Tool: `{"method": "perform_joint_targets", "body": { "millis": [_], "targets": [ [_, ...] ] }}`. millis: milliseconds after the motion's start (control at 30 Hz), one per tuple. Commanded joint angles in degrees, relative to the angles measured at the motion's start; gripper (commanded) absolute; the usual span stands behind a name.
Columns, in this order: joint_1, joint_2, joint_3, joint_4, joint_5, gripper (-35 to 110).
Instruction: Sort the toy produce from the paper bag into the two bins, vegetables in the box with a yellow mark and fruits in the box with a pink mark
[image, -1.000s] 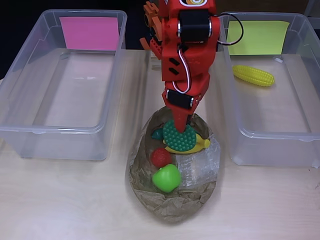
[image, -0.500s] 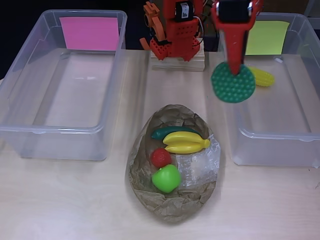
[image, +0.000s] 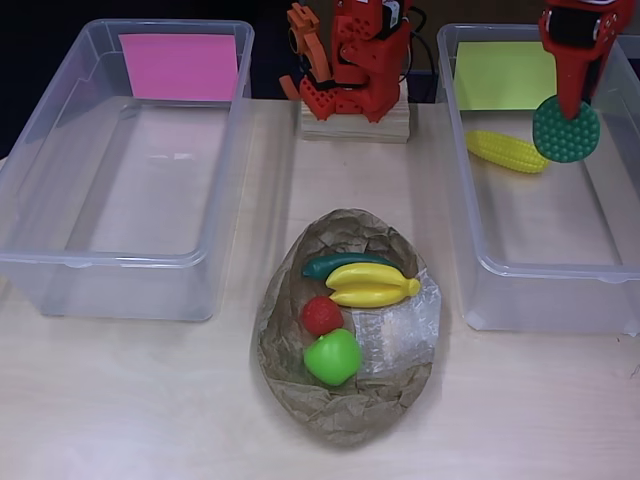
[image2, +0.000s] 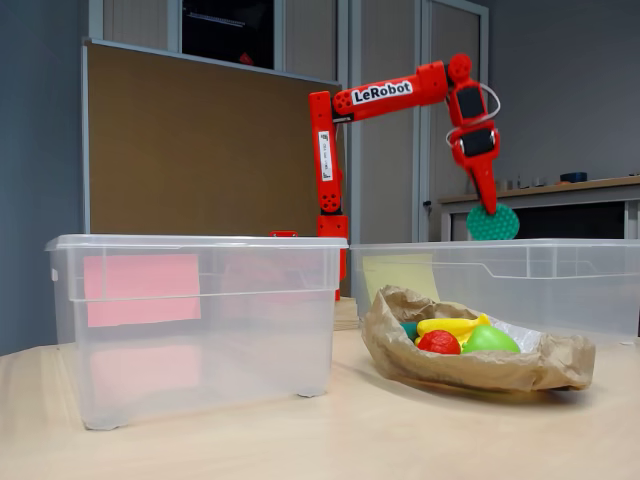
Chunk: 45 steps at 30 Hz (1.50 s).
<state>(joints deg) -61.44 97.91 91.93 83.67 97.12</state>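
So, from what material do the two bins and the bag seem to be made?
The bins look like clear, glossy rigid plastic: the table shows through their walls, and the rims catch light. The bag looks like brown matte paper, heavily crumpled; a shinier see-through patch inside may be plastic film.

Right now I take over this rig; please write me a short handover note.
Gripper: jaws shut on the green bumpy disc, held above the yellow-marked bin.
Done: corn lies in that bin.
Pink-marked bin: nothing in it.
Paper bag holds bananas, a dark green piece, a red piece and a green apple.
Left: release the disc, sort those four.
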Motion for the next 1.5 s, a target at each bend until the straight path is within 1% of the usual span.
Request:
{"method": "perform_joint_targets", "body": {
  "millis": [0,233,300,433,700,800,867,933,967,1033,1133,1233,1300,1467],
  "targets": [
    [-2.5,1.2,8.3,-10.1,5.8,0],
    [-2.5,-0.4,21.4,-27.2,6.9,0],
    [-2.6,0.2,24.2,-30.7,7.0,4],
    [-3.2,0.4,25.1,-31.4,6.8,13],
    [-5.3,1.9,25.0,-30.1,9.2,18],
    [-4.9,3.3,22.1,-27.0,6.4,19],
    [-3.0,4.6,18.5,-23.9,0.6,20],
    [0.4,5.8,14.1,-21.8,-8.9,21],
    [2.4,6.0,11.3,-20.9,-14.7,22],
    [6.8,6.0,5.5,-21.3,-29.6,23],
    [13.5,4.5,-3.4,-23.0,-50.4,19],
    [20.7,5.2,-7.5,-22.7,-65.6,16],
    [25.6,6.9,-6.9,-22.3,-71.7,16],
    [40.0,8.9,-3.1,-14.0,-75.1,16]
  ]
}}
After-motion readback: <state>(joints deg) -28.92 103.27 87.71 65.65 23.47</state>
